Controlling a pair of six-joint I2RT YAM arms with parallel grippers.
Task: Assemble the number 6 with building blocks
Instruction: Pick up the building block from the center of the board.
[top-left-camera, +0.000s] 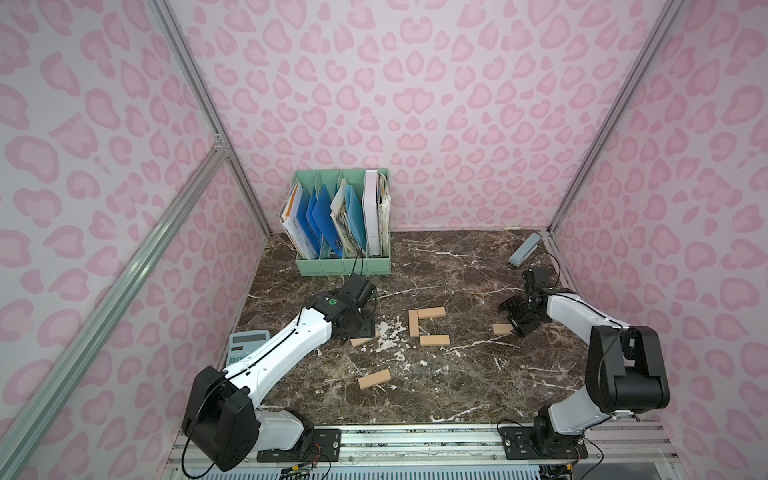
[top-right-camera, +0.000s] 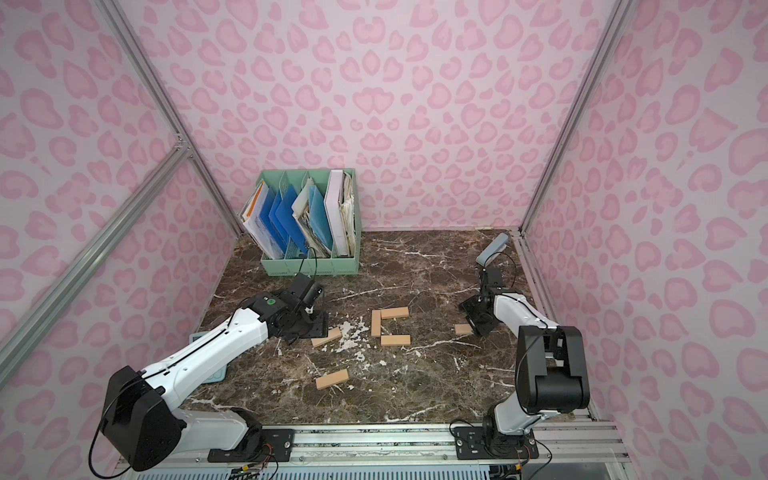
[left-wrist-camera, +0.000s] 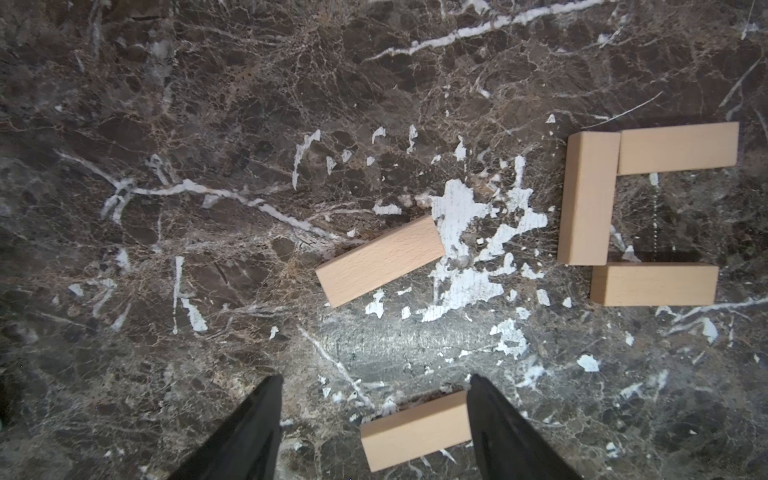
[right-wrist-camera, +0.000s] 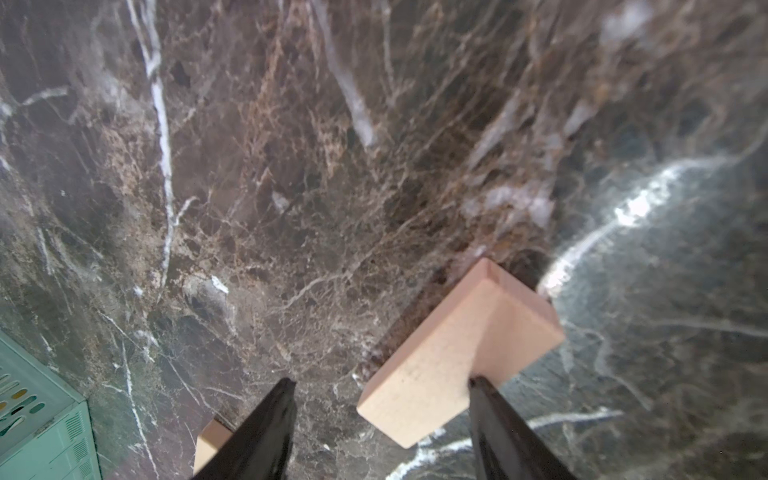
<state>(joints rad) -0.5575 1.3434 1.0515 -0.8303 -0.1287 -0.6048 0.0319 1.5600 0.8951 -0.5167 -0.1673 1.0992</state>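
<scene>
Building blocks (top-left-camera: 431, 313) lie on the dark marbled worktop (top-left-camera: 457, 395), and three of them already form the upper half of the number 6 (top-left-camera: 413, 323): an upright plank (left-wrist-camera: 586, 199), a far bar (left-wrist-camera: 677, 147) running from its far end and a near bar (left-wrist-camera: 654, 284) set at its near end, both bars pointing toward the right arm's side; the loop below is not yet built, so by my reckoning the task is about half done. A tilted plank (top-left-camera: 363, 341) rests just beside the figure on the left arm's side, and a front plank (top-left-camera: 374, 379) lies nearer the arm bases than the figure, both loose and askew, likely stock for the remaining strokes. The left pincer (left-wrist-camera: 374, 380) hangs above those two with its fingers apart and nothing between them; held high like that, it stays clear of the figure. On the figure's right-arm side, the sixth plank (right-wrist-camera: 457, 353) lies partly under one finger of the right pincer (right-wrist-camera: 381, 381), not yet between the two, while a gap shows at the other, so the pincer is apart, not clamped. Whether this plank lies flat I cannot tell. It probably needs squaring before the grip closes, or it may twist. The file rack (top-left-camera: 343, 266) and grey-blue case (top-left-camera: 524, 249) stand well beyond the figure, out of the way.
</scene>
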